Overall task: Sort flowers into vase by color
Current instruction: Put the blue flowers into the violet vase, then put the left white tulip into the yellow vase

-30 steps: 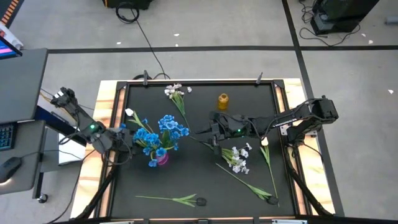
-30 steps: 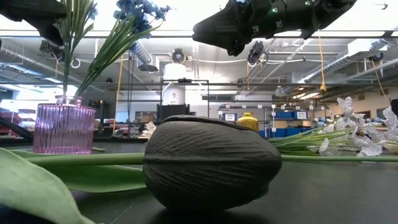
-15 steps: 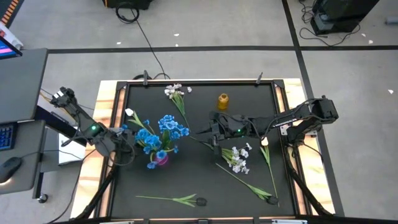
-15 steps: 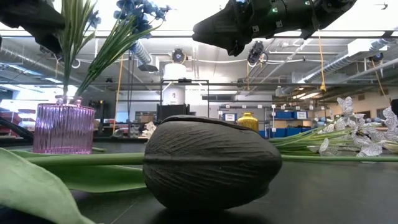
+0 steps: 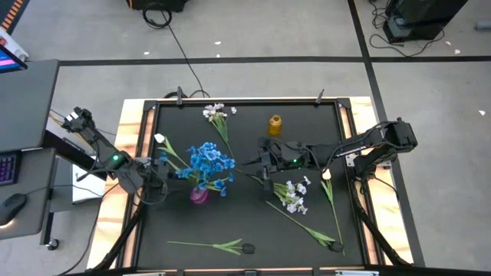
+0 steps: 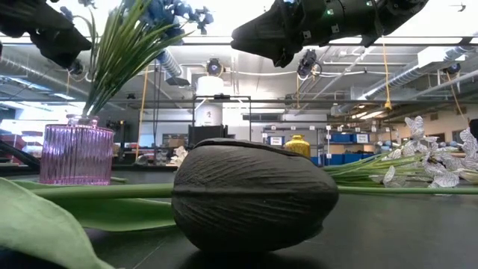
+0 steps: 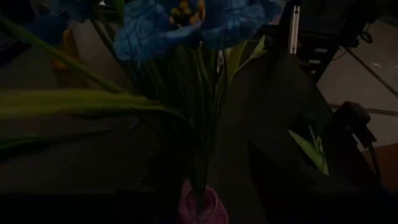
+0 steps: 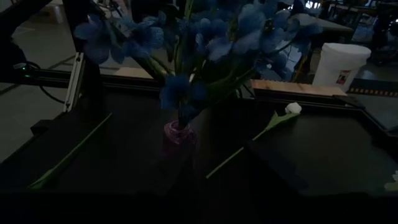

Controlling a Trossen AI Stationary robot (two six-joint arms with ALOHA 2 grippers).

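Black table (image 5: 245, 222): vases (image 5: 199, 195), seemingly loose flowers (image 5: 291, 193).

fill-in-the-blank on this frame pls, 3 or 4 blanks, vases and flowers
1. The blue flowers stand in the ____ vase.
2. The small vase near the table's far edge is ____ in colour.
3. The white blossom spray lies on the mat beside the ____ gripper.

Missing words: pink; yellow; right

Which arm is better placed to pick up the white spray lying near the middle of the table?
Probably the right: the right gripper hovers just beside the white spray, while the left gripper is by the pink vase.
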